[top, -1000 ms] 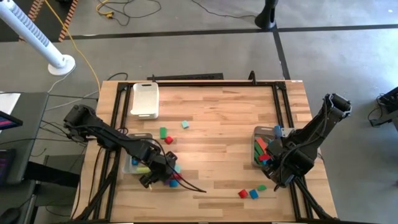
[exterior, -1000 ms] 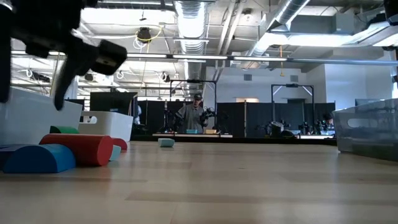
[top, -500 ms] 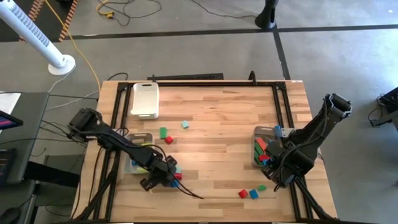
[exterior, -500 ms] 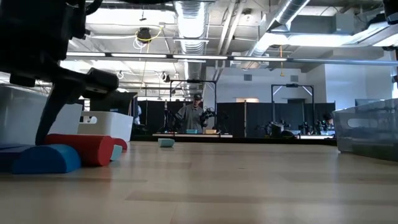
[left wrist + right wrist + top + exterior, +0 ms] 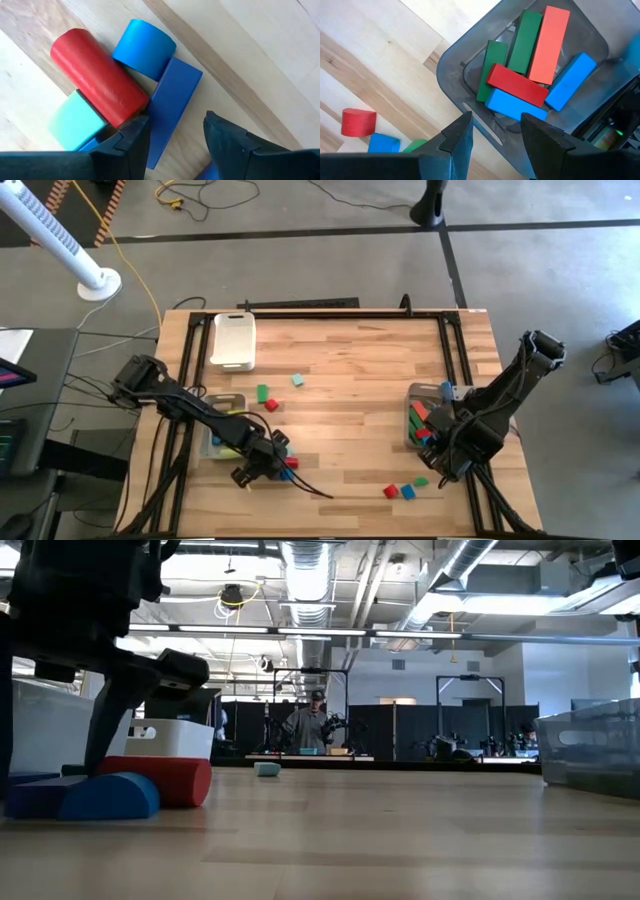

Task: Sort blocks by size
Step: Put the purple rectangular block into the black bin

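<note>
My left gripper [image 5: 265, 465] is open and low over a cluster of blocks at the table's near left. In the left wrist view its fingers stand on either side of the near end of a dark blue bar [image 5: 172, 107]. A red cylinder [image 5: 97, 82] and a blue half-round block [image 5: 144, 47] lie against the bar, and a teal cube [image 5: 72, 122] lies against the cylinder. In the low view the fingers [image 5: 100, 740] reach down to the table behind the blue half-round block [image 5: 110, 797] and the red cylinder [image 5: 165, 780]. My right gripper [image 5: 445, 462] is open and empty above a clear bin [image 5: 470, 100] holding several bars. My left gripper points down at the table across the dark blue bar's end [image 5: 160, 135]. One finger [image 5: 127, 142] stands right against the red cylinder's end [image 5: 131, 111]. I cannot tell whether either finger touches the bar or the cylinder. All the blocks in the cluster lie flat on the table.
A red [image 5: 390, 492], a blue [image 5: 407, 492] and a green block [image 5: 421, 481] lie near the front right. A green [image 5: 262, 392], a red [image 5: 271, 406] and a teal block [image 5: 297, 380] lie mid-table. A white tray [image 5: 233, 340] stands far left. Another clear bin [image 5: 222, 435] stands beside the left arm.
My left gripper has come down to the table and moved a little toward the near right edge, still open. The red cylinder and the blue half-round block have slid a little toward the table's right.
</note>
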{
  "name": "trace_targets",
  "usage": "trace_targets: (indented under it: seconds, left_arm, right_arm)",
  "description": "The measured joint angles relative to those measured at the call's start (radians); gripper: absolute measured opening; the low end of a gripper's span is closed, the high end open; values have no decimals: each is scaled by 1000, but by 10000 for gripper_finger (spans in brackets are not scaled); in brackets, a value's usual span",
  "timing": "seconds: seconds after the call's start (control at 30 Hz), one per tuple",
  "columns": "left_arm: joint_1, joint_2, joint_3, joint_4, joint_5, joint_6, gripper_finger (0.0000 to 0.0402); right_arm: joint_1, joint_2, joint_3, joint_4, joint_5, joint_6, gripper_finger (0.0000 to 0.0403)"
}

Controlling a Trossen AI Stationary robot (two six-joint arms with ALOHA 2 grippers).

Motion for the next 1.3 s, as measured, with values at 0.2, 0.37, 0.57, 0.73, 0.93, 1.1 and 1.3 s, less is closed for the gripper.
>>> trace_targets:
  seconds: [0.2, 0.37, 0.57, 0.73, 0.93, 1.1, 1.3]
  left_arm:
    - [0, 2, 17, -24, -1, 8, 176]
    - [1, -3, 30, -44, -3, -7, 176]
    - [6, -4, 59, -41, -9, -4, 176]
    - [12, -5, 58, -41, -13, 18, 176]
    - [12, -5, 2, -9, -18, 110, 176]
    - [12, 10, -22, 44, -55, 115, 176]
    - [16, 7, -36, 85, -107, 94, 160]
  right_arm:
    - [0, 0, 0, 1, 0, 0, 193]
    - [0, 0, 0, 12, -1, 0, 193]
    - [0, 0, 0, 13, -1, 0, 193]
    - [0, 0, 0, 14, -1, 0, 193]
    - [0, 0, 0, 15, -1, 0, 193]
    - [0, 0, 0, 29, -1, 0, 193]
    - [0, 0, 0, 38, -1, 0, 193]
